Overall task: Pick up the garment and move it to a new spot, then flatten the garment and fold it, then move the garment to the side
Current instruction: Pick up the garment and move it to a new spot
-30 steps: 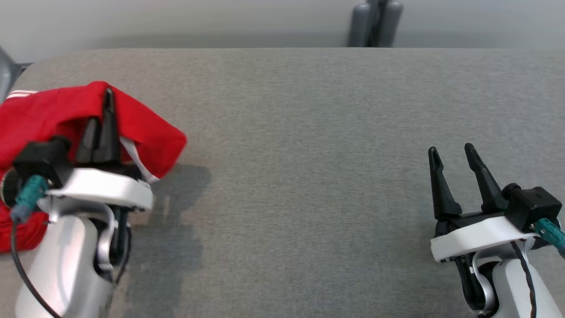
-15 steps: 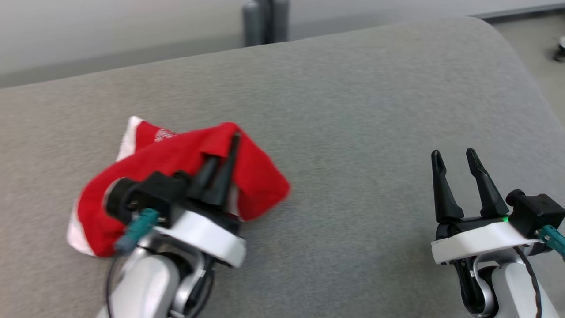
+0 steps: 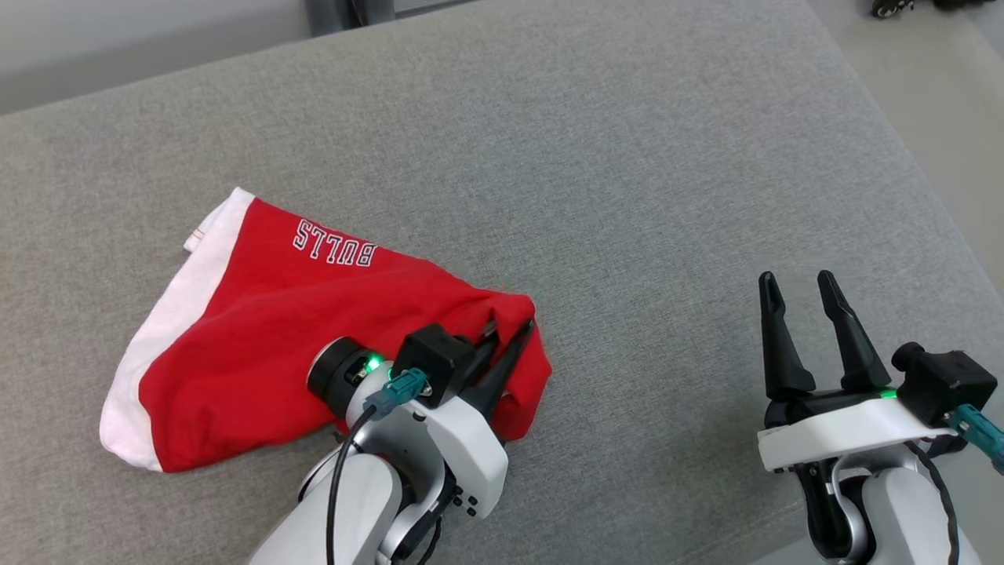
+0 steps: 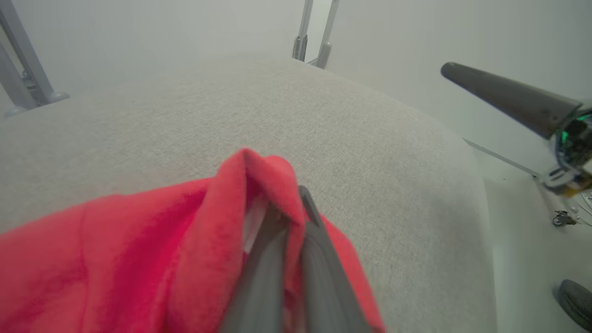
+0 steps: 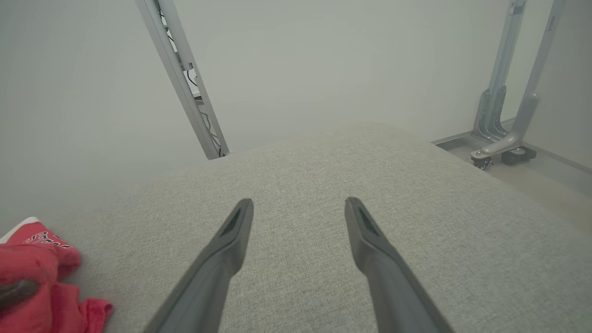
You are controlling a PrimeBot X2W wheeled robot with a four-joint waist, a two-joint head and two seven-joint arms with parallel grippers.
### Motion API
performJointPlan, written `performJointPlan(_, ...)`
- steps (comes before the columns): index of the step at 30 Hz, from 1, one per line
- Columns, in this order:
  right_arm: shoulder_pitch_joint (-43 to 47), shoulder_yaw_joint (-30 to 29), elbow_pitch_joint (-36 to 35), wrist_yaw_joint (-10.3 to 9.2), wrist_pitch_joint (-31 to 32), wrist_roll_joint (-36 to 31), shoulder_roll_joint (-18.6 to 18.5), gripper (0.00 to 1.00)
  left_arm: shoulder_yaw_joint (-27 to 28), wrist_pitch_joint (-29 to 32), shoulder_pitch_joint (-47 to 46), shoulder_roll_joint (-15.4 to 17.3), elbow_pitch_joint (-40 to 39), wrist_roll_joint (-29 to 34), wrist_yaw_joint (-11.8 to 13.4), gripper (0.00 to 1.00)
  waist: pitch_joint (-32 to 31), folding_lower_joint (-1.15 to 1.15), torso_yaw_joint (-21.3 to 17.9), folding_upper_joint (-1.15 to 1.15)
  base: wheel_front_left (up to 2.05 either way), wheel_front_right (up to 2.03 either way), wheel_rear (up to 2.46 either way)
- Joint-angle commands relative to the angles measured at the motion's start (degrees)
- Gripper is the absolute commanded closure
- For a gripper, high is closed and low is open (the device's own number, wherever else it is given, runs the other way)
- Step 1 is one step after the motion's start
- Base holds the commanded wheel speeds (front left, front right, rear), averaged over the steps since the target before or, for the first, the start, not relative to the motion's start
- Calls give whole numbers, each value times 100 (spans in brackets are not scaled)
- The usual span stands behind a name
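Left gripper point(image 3: 511, 333) clamped on a fold of the soft red, white-hemmed Bulls garment point(image 3: 267, 329) spread to its left; right gripper point(image 3: 795, 279) fingers apart, empty.

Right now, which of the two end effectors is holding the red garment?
The left end effector, shut on a corner of the red garment; the right end effector stands open, holding nothing.

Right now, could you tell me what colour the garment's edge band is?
White band on the red fabric garment; clearest in head view.
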Motion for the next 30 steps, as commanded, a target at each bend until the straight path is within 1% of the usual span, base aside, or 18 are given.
performJointPlan(1, -82, 16, 35, 9, -56, 25, -23, 0, -20, -38, -95, 16, 75, 9, -56, 0, 40, 0, 34, 0, 0, 0, 0)
performJointPlan(5, -149, 30, 118, 9, -75, 39, -26, 0, -162, -149, -146, -57, 383, -33, -201, 0, 25, 0, 197, 0, 0, 0, 0)
performJointPlan(10, -189, -32, 187, 9, -95, -60, -26, 0, -225, -246, -16, -69, 362, -212, -307, 0, -81, 0, 522, 0, 0, 0, 0)
performJointPlan(13, -175, -97, 219, 9, -95, -136, -26, 0, -183, -259, 128, 18, 209, -319, -312, 0, -183, 0, 747, 0, 0, 0, 0)
performJointPlan(16, -139, -167, 233, 9, -93, -218, -26, 0, -124, -240, 327, 120, -23, -430, -264, 0, -288, 0, 983, 0, 0, 0, 0)
performJointPlan(21, -77, -288, 197, 9, 3, -327, -31, 0, 97, -346, 699, 357, -456, -553, -64, 0, -467, 0, 1298, 0, 0, 0, 0)
performJointPlan(26, 6, -416, 43, 9, 108, -460, -30, 0, 591, -665, 968, 528, -860, -684, 302, 0, -606, 0, 1538, 0, 0, 0, 0)
performJointPlan(27, 6, -416, 43, 9, 108, -460, -30, 0, 591, -665, 968, 528, -860, -684, 302, 0, -606, 0, 1538, 0, 0, 0, 0)
performJointPlan(30, 38, -490, -59, 9, 184, -535, -30, 0, 983, -937, 1053, 592, -988, -747, 551, 0, -685, 0, 1643, 0, 0, 0, 0)
